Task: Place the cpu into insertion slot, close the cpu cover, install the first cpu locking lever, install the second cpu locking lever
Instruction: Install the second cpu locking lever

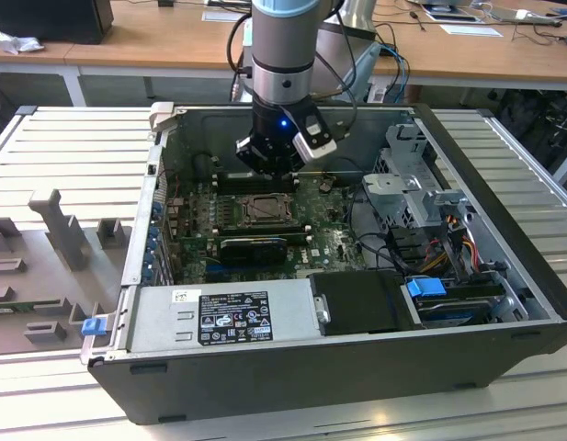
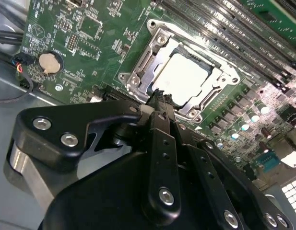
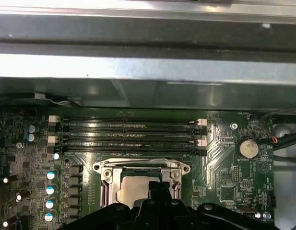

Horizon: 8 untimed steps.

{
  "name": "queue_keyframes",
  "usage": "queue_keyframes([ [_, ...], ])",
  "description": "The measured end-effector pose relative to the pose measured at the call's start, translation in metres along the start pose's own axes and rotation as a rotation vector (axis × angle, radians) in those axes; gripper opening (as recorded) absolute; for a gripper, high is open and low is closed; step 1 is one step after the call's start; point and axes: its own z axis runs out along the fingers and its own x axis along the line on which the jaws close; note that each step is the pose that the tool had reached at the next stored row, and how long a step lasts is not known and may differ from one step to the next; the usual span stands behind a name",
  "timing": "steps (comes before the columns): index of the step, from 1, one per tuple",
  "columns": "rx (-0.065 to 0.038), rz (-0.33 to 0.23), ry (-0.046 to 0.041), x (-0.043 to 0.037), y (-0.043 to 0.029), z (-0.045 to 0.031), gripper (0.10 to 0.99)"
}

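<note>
Cpu (image 2: 182, 76) lies flat in the insertion slot (image 2: 138, 66) on the green motherboard (image 2: 90, 43), its pale face showing through the cut-out of the cpu cover (image 2: 157, 36), which in both wrist views looks folded down over the chip and framing it on all sides. So the first two steps appear done: the chip is seated and the cover seems closed, though whether the cover is fully flat I cannot tell for certain. As for the two locking levers, thin wire-like bars run along the edges of the frame, but the pictures do not make plain whether either is latched, so I judge that part of the work unfinished or at least unconfirmed. The gripper (image 2: 159, 98) hangs right at the near edge of the socket in the second wrist view, its black fingers (image 2: 162, 139) pressed together into a single narrow tip with no visible gap and nothing held between them; the tip sits just beside or touching the frame's rim, and I cannot say which. In the exterior view the arm stands over the open computer case (image 1: 504, 276), with the gripper (image 1: 267, 163) low above the socket, in the far middle of the board.
</note>
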Motion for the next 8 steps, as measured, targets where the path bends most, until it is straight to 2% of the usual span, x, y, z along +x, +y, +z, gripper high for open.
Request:
queue_keyframes([
  [4,0.0,0.0,0.0001,0.0001,-0.0015,-0.0015,0.106],
  [8,0.0,0.0,0.0,-0.0003,-0.0008,-0.0124,0.106],
])
